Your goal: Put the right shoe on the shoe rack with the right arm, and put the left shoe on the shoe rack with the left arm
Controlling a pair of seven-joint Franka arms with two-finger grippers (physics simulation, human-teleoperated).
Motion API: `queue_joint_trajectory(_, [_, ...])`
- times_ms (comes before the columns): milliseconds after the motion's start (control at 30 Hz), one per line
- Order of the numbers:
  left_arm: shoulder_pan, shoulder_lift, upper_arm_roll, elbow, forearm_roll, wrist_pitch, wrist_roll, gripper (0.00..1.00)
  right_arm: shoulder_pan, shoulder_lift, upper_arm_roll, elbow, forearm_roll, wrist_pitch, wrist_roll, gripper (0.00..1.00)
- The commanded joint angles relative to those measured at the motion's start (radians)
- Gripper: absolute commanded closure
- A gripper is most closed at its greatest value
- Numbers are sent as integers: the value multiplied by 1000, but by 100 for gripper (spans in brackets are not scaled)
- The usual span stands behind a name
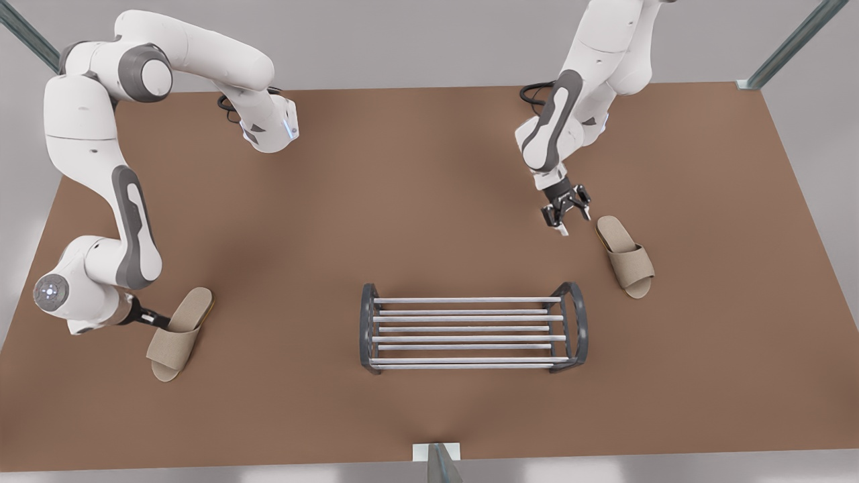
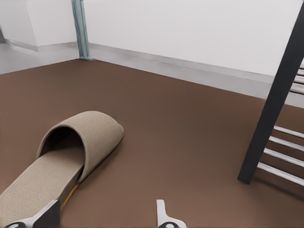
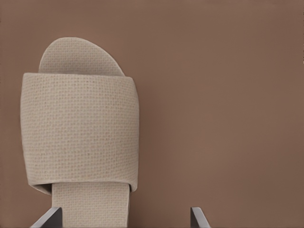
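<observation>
Two beige slippers lay on the brown table [image 1: 429, 201], one at each side, neither on the rack. On the front view's left, the right gripper [image 1: 153, 317] sat low against the side of the first slipper [image 1: 178, 335], near the back edge of its strap. I could hardly make out its tips from that side. Seen from its wrist, the right gripper [image 3: 123, 221] had its fingers [image 3: 50, 217] spread wide to either side of the sole behind the strap of the first slipper [image 3: 78, 128], gripping nothing; whether one tip touched the edge I could not tell.

The rack [image 1: 470, 329] stood in the middle, nearer the front edge, its silver bars bare.

Further right, the left gripper [image 1: 566, 218] hung just beside the heel of the second slipper [image 1: 627, 258]. From its wrist, the left gripper [image 2: 104, 218] had its fingers [image 2: 162, 211] parted and empty, tips in view at the bottom of the frame. The second slipper [image 2: 85, 137] stretched away ahead, and one dark end of the rack [image 2: 273, 109] stood to the side.
</observation>
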Motion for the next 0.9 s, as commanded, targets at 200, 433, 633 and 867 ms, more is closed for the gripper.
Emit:
queue_joint_trajectory(200, [-1,116,159,0,427,154,-852,2,-9,37,-6,20,-54,113,-29,0])
queue_joint_trajectory(433, [127,192,197,58,596,197,-858,1,-9,-30,0,-85,-54,107,-12,0])
queue_joint_trajectory(633, [134,258,193,132,591,265,-862,0,-12,-41,0,-120,-54,112,-14,0])
queue_joint_trajectory(867, [230,321,128,183,599,271,-918,0,-7,8,-1,-104,-90,144,-14,0])
